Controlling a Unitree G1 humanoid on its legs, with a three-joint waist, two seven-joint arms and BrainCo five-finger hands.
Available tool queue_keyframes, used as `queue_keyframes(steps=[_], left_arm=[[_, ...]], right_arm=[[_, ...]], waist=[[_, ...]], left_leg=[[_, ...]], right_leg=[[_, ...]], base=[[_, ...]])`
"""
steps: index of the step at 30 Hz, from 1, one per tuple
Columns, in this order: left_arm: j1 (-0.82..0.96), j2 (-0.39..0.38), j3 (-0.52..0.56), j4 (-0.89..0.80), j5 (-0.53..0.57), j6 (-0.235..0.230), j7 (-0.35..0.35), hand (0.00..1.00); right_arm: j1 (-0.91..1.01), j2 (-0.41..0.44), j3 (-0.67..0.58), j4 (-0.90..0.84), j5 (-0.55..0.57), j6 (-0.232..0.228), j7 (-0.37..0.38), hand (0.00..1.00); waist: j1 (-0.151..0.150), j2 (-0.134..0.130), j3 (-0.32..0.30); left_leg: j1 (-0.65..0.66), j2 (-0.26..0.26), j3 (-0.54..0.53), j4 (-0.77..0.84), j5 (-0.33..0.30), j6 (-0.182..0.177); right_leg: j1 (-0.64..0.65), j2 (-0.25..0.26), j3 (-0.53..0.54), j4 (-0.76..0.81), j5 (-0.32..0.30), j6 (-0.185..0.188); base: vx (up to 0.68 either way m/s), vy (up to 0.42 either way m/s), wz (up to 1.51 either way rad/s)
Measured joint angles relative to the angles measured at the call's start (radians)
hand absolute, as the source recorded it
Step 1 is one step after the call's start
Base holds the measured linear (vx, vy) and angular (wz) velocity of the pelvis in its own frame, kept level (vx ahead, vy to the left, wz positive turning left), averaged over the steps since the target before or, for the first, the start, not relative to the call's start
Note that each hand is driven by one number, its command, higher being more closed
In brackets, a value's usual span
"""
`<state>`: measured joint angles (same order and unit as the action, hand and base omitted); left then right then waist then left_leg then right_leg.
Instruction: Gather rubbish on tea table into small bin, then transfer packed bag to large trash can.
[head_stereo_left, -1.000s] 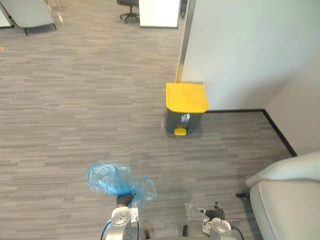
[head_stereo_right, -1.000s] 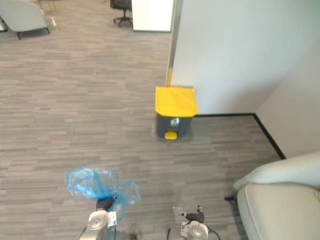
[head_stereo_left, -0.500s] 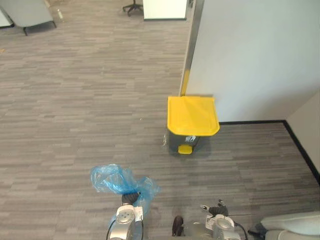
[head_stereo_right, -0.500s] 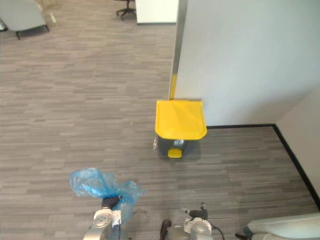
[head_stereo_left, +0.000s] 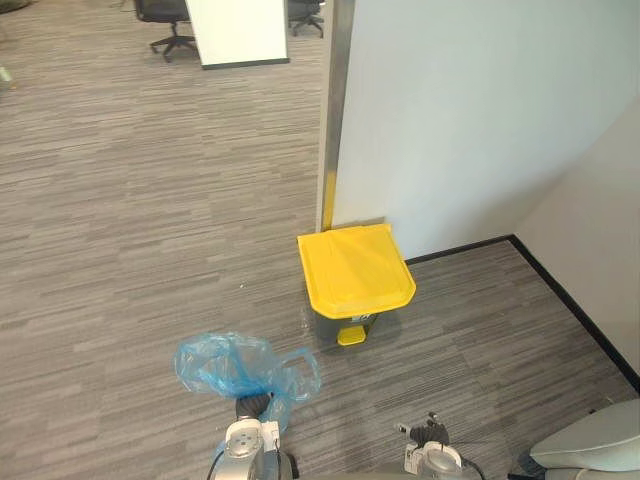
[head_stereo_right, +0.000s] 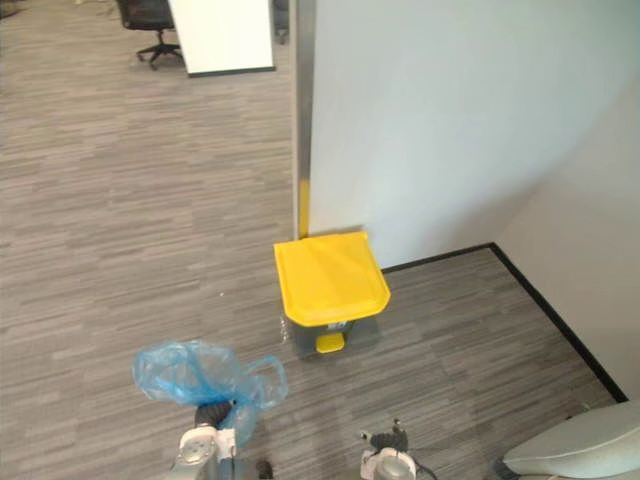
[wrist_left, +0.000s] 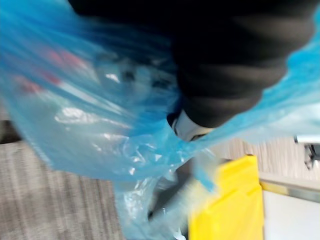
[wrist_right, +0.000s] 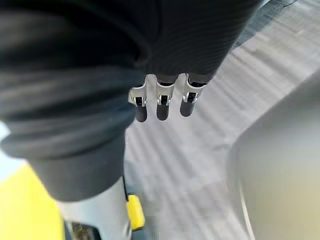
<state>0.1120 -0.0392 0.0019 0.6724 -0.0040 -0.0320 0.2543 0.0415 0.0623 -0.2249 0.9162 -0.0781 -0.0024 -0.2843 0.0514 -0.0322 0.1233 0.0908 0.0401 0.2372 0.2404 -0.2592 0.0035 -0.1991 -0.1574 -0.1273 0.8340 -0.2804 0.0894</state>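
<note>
A crumpled blue plastic bag (head_stereo_left: 240, 365) with rubbish inside hangs from my left hand (head_stereo_left: 252, 405), whose fingers are shut on its gathered top. Up close, the bag (wrist_left: 100, 115) wraps around that hand (wrist_left: 192, 127). The large trash can (head_stereo_left: 355, 272), grey with a shut yellow lid and a yellow pedal, stands on the carpet against the wall, ahead and slightly right of the bag. Its lid (wrist_left: 230, 205) shows past the bag. My right hand (head_stereo_left: 430, 432) hangs low at the bottom with nothing in it, its fingers (wrist_right: 160, 107) straight and open.
A white wall (head_stereo_left: 470, 120) with a metal corner post (head_stereo_left: 333, 110) rises right behind the can, with black skirting along its foot. A pale seat cushion (head_stereo_left: 590, 445) sits at the lower right. Office chairs (head_stereo_left: 165, 15) and a white panel (head_stereo_left: 240, 30) stand far back.
The camera has moved: the trash can now shows lower and further left, closer to the bag. The blue bag stays in my left hand.
</note>
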Motion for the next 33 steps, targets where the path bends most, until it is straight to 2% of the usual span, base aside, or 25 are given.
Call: queue_keyframes(steps=[2,4,5,6,7,8,11,13,14,15,16,17,19,20,21,25,29,33], left_arm=[[-0.015,0.009,0.001,0.035,0.000,0.000,0.001,1.00],[-0.027,0.016,0.003,0.061,0.000,0.000,0.001,1.00],[-0.028,0.020,0.002,0.078,0.000,-0.001,0.001,1.00],[-0.027,0.024,0.002,0.084,0.000,-0.001,0.000,1.00],[-0.040,0.011,0.012,0.116,-0.001,0.000,0.000,1.00],[-0.042,-0.005,0.019,0.117,0.000,-0.003,-0.002,1.00],[-0.053,-0.012,0.011,0.117,0.001,-0.004,-0.002,1.00],[-0.064,-0.015,-0.002,0.111,0.001,-0.004,-0.004,1.00],[-0.062,-0.015,-0.001,0.100,0.001,-0.004,-0.005,1.00],[-0.056,-0.010,-0.001,0.082,0.001,-0.005,-0.006,1.00],[-0.054,-0.012,0.000,0.078,0.001,-0.005,-0.007,1.00],[-0.042,-0.012,-0.001,0.059,0.001,-0.004,-0.008,1.00],[-0.037,-0.012,0.000,0.046,0.001,-0.004,-0.015,1.00],[-0.038,-0.013,0.000,0.047,0.001,-0.004,-0.018,1.00],[-0.039,-0.012,0.006,0.048,0.001,-0.003,-0.018,1.00],[-0.044,-0.011,0.008,0.063,0.002,-0.004,-0.017,1.00],[-0.042,0.009,0.008,0.107,0.003,-0.003,-0.016,1.00],[-0.041,0.027,0.008,0.127,0.003,-0.003,-0.013,1.00]], right_arm=[[-0.009,0.000,-0.005,0.001,-0.001,-0.001,0.001,0.00],[-0.021,0.000,-0.009,0.003,-0.001,-0.001,0.000,0.00],[-0.022,0.001,-0.010,0.010,-0.001,-0.003,0.000,0.00],[-0.021,0.001,-0.010,0.019,-0.001,-0.004,0.000,0.00],[-0.037,-0.015,-0.020,0.030,-0.001,-0.006,0.001,0.00],[-0.055,-0.025,-0.039,0.044,-0.001,-0.006,0.000,0.00],[-0.063,-0.026,-0.052,0.056,-0.001,-0.004,-0.001,0.00],[-0.053,-0.025,-0.046,0.057,0.000,-0.003,-0.002,0.00],[-0.043,-0.025,-0.031,0.054,0.001,-0.005,-0.002,0.00],[-0.039,-0.025,-0.016,0.051,0.002,-0.005,-0.003,0.00],[-0.037,-0.024,-0.016,0.053,0.003,-0.004,-0.003,0.00],[-0.029,-0.021,-0.016,0.054,0.005,-0.004,-0.003,0.00],[-0.026,-0.022,-0.017,0.053,0.009,-0.003,-0.003,0.00],[-0.019,-0.025,-0.020,0.044,0.011,-0.003,-0.003,0.00],[-0.019,-0.022,-0.033,0.044,0.011,0.000,-0.003,0.00],[-0.016,-0.005,-0.077,0.045,0.010,0.000,-0.002,0.00],[-0.016,-0.001,-0.095,0.045,0.011,-0.001,-0.003,0.00],[-0.024,-0.003,-0.118,0.061,0.011,-0.001,-0.011,0.00]], waist=[[-0.004,0.007,0.003],[-0.012,0.008,0.005],[-0.020,0.000,0.003],[-0.021,-0.014,0.003],[-0.018,0.018,0.012],[-0.014,0.039,0.012],[-0.023,0.060,0.010],[-0.032,0.057,0.010],[-0.032,0.053,0.011],[-0.024,0.042,0.023],[-0.020,0.047,0.019],[-0.015,0.039,0.021],[-0.009,0.045,0.017],[-0.011,0.060,0.007],[-0.009,0.060,-0.005],[-0.010,0.039,-0.010],[-0.012,0.038,-0.015],[-0.011,0.040,-0.015]], left_leg=[[0.069,0.019,-0.008,-0.060,0.000,0.000],[0.091,0.035,-0.032,-0.078,0.000,-0.001],[0.114,0.029,-0.059,-0.088,-0.003,-0.007],[0.125,0.016,-0.070,-0.089,-0.007,-0.013],[0.153,0.038,-0.108,-0.087,-0.018,-0.029],[0.154,0.046,-0.134,-0.079,0.000,-0.039],[0.146,0.070,-0.163,-0.040,0.025,-0.075],[0.085,0.092,-0.183,0.135,0.038,-0.098],[0.014,0.107,-0.190,0.298,0.072,-0.149],[-0.089,0.142,-0.163,0.527,0.073,-0.156],[-0.109,0.151,-0.145,0.553,0.057,-0.151],[-0.153,0.168,-0.085,0.551,0.021,-0.118],[-0.174,0.172,-0.032,0.411,0.012,-0.094],[-0.176,0.169,-0.031,0.246,0.046,-0.070],[-0.126,0.147,-0.032,0.154,0.042,-0.078],[-0.066,0.111,0.001,0.038,0.042,-0.078],[-0.027,0.076,0.044,-0.032,0.060,-0.067],[-0.008,0.060,0.060,-0.084,0.079,-0.067]], right_leg=[[-0.070,0.024,-0.066,-0.085,-0.018,-0.040],[-0.106,0.065,-0.062,-0.233,0.016,-0.061],[-0.104,0.089,-0.043,-0.400,0.115,-0.068],[-0.086,0.089,-0.025,-0.475,0.205,-0.083],[-0.067,0.105,-0.032,-0.454,0.240,-0.120],[-0.057,0.117,-0.032,-0.448,0.199,-0.129],[-0.033,0.129,-0.060,-0.442,0.155,-0.140],[0.043,0.140,-0.088,-0.502,0.148,-0.142],[0.093,0.144,-0.096,-0.547,0.148,-0.143],[0.159,0.147,-0.101,-0.597,0.148,-0.150],[0.173,0.147,-0.100,-0.604,0.148,-0.151],[0.201,0.146,-0.096,-0.630,0.150,-0.148],[0.216,0.145,-0.081,-0.643,0.152,-0.143],[0.220,0.155,-0.072,-0.649,0.154,-0.129],[0.218,0.156,-0.038,-0.655,0.159,-0.108],[0.220,0.138,-0.003,-0.686,0.177,-0.081],[0.218,0.124,0.054,-0.724,0.198,-0.056],[0.212,0.124,0.078,-0.744,0.219,-0.055]], base=[[0.42,-0.045,0.17],[0.38,-0.133,0.32],[0.40,-0.178,0.45],[0.43,-0.179,0.31],[0.47,-0.191,0.07],[0.38,-0.153,-0.04],[0.34,-0.170,0.22],[0.24,-0.142,0.43],[0.24,-0.103,0.26],[0.19,-0.071,0.11],[0.20,-0.027,-0.11],[0.15,0.014,-0.27],[0.17,0.060,-0.29],[0.22,0.131,-0.38],[0.22,0.138,-0.32],[0.10,0.123,-0.24],[0.02,0.099,-0.33],[-0.01,0.039,-0.17]])
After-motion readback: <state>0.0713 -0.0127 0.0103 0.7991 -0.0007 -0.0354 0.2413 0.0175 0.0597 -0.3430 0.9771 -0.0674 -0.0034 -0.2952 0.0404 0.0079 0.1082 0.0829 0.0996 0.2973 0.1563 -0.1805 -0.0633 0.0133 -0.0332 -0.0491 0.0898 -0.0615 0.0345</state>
